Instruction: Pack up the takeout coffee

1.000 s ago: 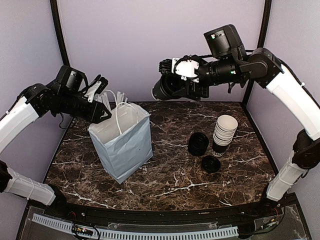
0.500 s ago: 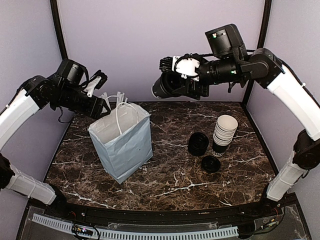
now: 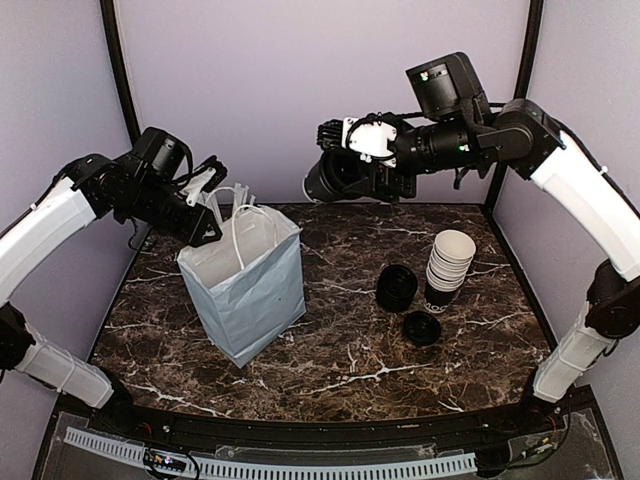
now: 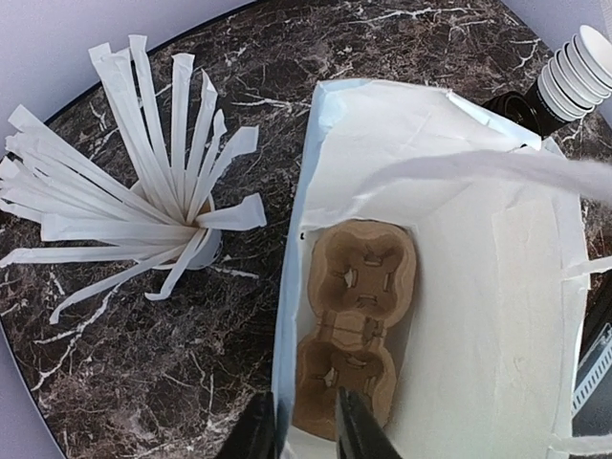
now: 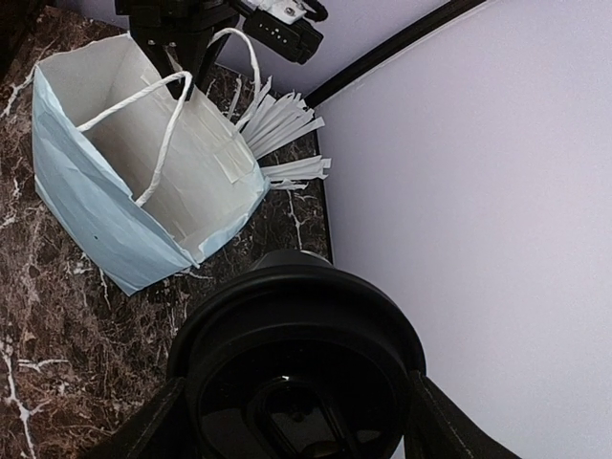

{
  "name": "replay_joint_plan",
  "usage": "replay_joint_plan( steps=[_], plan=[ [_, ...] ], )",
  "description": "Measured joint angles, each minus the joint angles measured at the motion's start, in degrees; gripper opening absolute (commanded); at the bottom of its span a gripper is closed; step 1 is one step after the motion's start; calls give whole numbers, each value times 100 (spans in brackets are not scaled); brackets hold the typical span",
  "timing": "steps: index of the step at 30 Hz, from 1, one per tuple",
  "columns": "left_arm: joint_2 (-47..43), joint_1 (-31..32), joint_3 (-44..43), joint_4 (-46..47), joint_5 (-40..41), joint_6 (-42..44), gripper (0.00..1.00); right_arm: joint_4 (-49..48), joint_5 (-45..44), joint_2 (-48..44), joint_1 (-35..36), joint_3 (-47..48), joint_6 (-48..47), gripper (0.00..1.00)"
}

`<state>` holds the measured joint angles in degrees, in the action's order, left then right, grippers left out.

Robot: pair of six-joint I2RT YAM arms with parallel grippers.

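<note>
The takeout coffee, a dark cup with a black lid, hangs in the air above the table's back edge, tipped on its side. My right gripper is shut on it, one finger on each side. A pale blue paper bag stands open at the left, a brown cup carrier lying on its bottom. My left gripper sits at the bag's back left rim. Its fingers stand a little apart, astride the bag's wall.
A holder of paper-wrapped straws stands just behind the bag. Right of centre are a stack of lidless white-rimmed cups, a black lidded cup or lid stack and a loose black lid. Purple walls close in the back and sides.
My left gripper has moved right and down onto the bag's rim, and its fingers have drawn closer. The right arm with the coffee has hardly moved.
</note>
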<state>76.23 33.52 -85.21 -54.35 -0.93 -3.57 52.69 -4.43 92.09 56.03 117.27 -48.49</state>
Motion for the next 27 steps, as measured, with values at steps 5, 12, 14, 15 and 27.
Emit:
replay_joint_plan(
  steps=[5,12,14,15,27],
  plan=[
    [212,0,0,2,-221,146,0,-39,214,0,92,11,68,49],
    [269,-11,-2,131,-938,293,0,-103,470,83,203,11,146,48],
    [262,-15,-2,173,-1187,330,0,-76,490,92,245,7,164,48],
    [258,-15,-2,186,-1300,341,0,-59,490,92,289,0,164,48],
    [136,140,-2,348,-1956,358,0,188,498,114,979,-435,269,47]
  ],
)
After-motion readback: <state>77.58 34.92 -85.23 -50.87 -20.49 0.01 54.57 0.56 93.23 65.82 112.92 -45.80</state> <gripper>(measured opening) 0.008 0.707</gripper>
